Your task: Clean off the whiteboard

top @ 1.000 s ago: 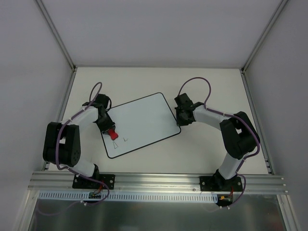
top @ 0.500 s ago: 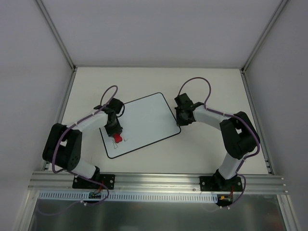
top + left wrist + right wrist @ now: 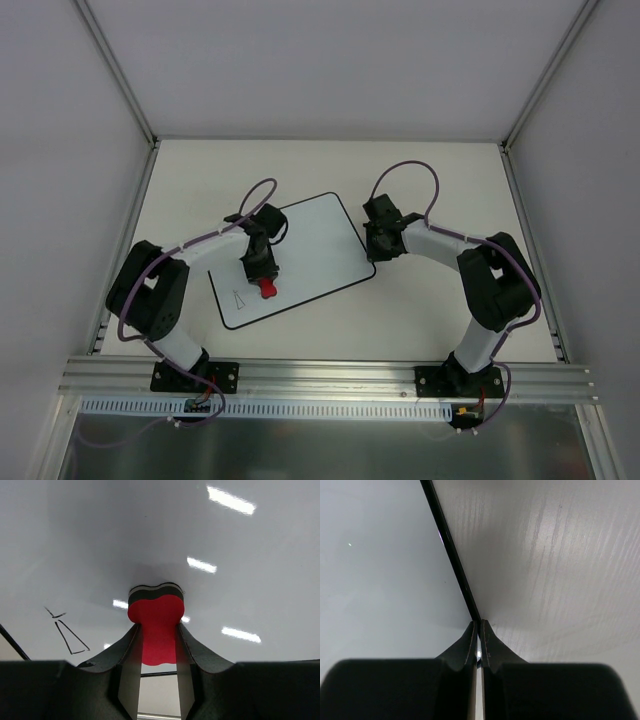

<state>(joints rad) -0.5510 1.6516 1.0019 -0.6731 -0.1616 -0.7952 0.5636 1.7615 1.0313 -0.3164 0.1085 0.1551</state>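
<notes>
The whiteboard (image 3: 310,235) lies tilted on the table, with a small black triangle sketch (image 3: 238,297) near its front left corner. My left gripper (image 3: 262,276) is shut on the red bone-shaped eraser (image 3: 266,289) and presses it onto the board just right of the sketch. In the left wrist view the eraser (image 3: 156,612) sits between my fingers, the gripper (image 3: 158,630) over the board (image 3: 100,540), and the triangle (image 3: 70,637) is at the left. My right gripper (image 3: 375,245) is shut, its tips (image 3: 479,623) on the board's black right border (image 3: 450,550).
The pale tabletop (image 3: 560,555) surrounds the board. White enclosure walls and metal frame posts (image 3: 120,80) bound the table on three sides. An aluminium rail (image 3: 320,375) with both arm bases runs along the near edge.
My left gripper has slid the eraser to the right along the board's near part. The small mark right of the triangle is gone. The right arm has not moved.
</notes>
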